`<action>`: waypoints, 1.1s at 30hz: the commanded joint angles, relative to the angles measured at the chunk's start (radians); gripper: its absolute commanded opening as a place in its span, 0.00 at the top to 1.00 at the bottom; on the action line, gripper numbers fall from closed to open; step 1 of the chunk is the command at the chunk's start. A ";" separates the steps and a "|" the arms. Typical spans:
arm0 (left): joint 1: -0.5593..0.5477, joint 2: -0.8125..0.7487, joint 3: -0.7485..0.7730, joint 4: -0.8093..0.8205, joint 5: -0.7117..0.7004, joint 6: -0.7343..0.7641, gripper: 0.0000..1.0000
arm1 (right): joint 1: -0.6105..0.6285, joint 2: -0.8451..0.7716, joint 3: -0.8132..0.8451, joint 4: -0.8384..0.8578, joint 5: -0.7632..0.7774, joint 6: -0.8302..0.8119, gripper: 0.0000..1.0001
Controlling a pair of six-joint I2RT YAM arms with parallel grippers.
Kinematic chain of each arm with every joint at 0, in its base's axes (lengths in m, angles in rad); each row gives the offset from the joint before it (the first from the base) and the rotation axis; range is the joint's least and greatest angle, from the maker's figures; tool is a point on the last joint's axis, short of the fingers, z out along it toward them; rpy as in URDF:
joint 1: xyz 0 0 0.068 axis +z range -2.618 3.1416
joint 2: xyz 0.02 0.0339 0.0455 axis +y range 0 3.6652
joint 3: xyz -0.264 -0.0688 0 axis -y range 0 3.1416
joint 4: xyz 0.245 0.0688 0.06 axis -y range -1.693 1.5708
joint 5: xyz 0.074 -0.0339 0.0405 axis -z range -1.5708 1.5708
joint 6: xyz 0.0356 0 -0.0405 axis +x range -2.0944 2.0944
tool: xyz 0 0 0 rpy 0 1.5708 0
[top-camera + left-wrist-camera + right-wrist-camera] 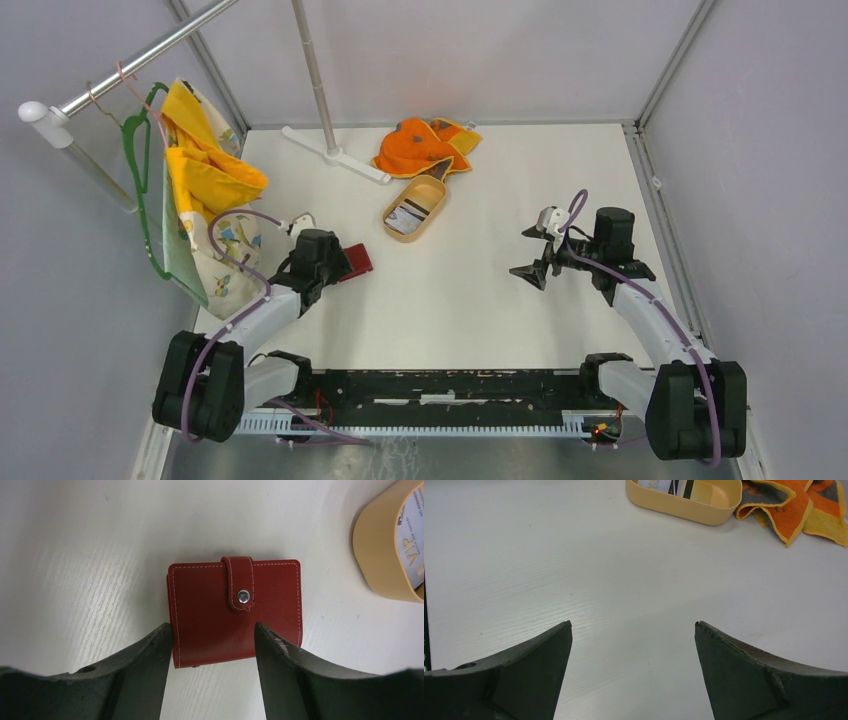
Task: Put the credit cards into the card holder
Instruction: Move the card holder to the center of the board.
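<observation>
Two parted jaws of the left gripper (212, 626) hung over the near edge of the closed card holder (205, 600) ahead.

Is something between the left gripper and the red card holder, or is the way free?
Nothing visible stands between them: the near edge of the card holder lies between the open fingers of the left gripper. Its snap tab is fastened, though.

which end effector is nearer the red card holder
Left. The left end effector sits over one edge of the card holder; the right end effector is far across the table.
</observation>
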 commanded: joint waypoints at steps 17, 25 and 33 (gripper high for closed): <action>-0.021 0.067 -0.014 0.109 0.160 0.029 0.98 | 0.023 -0.012 0.003 0.001 -0.026 -0.017 0.02; -0.254 -0.047 -0.049 0.186 0.227 0.071 0.98 | 0.094 -0.002 -0.006 -0.129 -0.119 -0.238 0.02; -0.532 0.058 -0.020 0.333 0.301 0.097 0.98 | 0.204 0.000 -0.044 -0.359 -0.154 -0.737 0.13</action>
